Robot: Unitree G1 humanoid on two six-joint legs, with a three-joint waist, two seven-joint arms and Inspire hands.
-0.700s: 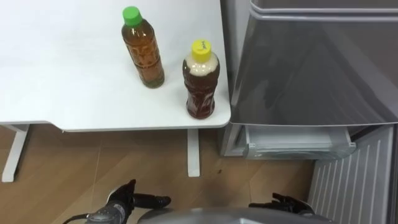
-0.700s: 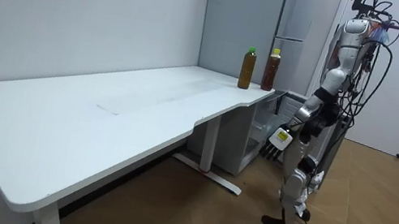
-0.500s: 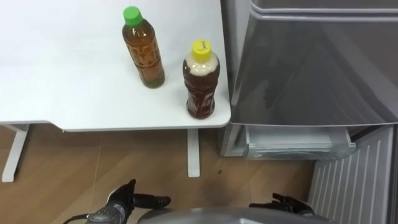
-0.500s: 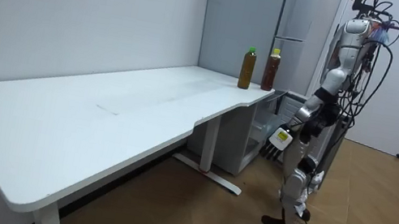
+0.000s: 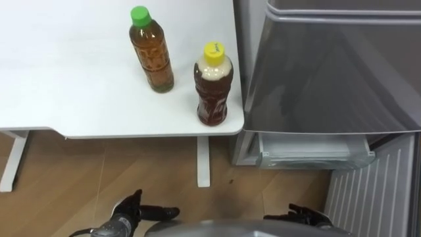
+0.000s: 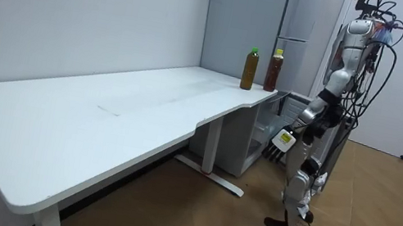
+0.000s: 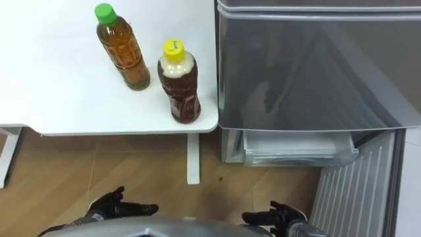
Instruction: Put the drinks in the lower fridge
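Two drinks stand upright near the white table's (image 5: 79, 99) right corner. One is a green-capped bottle (image 5: 151, 51) of amber tea. The other is a yellow-capped bottle (image 5: 212, 85) of dark drink, closer to the edge and to the fridge. My left hand (image 5: 129, 212) hangs low over the floor with relaxed fingers, well below and apart from the bottles. Low on the other side, in front of the fridge, is my right hand (image 5: 304, 215), also relaxed and empty. In the room view I stand at the table's far corner by the fridge, left hand (image 6: 280, 142) at my side.
The grey fridge (image 5: 329, 72) stands right of the table. Under its upper door the lower compartment is open and shows a white drawer (image 5: 316, 157). A ribbed white door panel (image 5: 375, 194) stands open at the lower right. Wooden floor (image 5: 99, 178) lies between me and the table leg (image 5: 204, 161).
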